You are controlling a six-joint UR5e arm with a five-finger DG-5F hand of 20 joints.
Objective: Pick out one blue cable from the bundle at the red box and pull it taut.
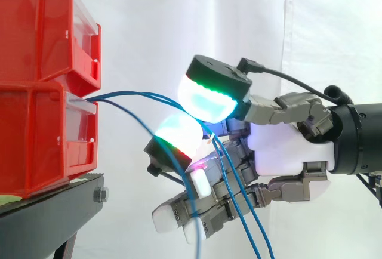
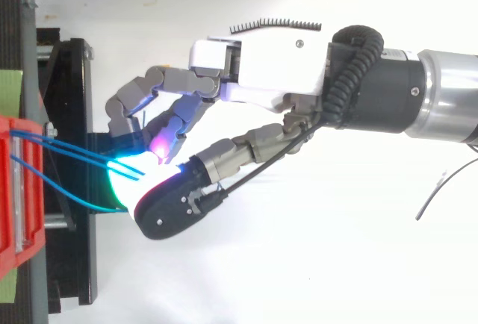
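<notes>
Three thin blue cables (image 1: 131,96) leave the front slot of the lower red bin (image 1: 42,139) and run right, then hang down through the hand (image 1: 277,151). In the top view they stretch from the red bin (image 2: 11,212) to the hand (image 2: 261,70). The hand comes in from the right with curled fingers. Two upper cables (image 2: 67,152) pass between two glowing green-white fingertips (image 1: 209,101), which close together on them. The lowest cable (image 1: 158,142) sags and passes below that pinch. The exact contact spot is hidden behind the pads.
A second red bin (image 1: 42,32) is stacked on the lower one. Both rest on a black stand (image 1: 59,202) with a bolt at its corner. A white curtain hangs behind. The stand's frame (image 2: 71,115) lies just left of the fingertips.
</notes>
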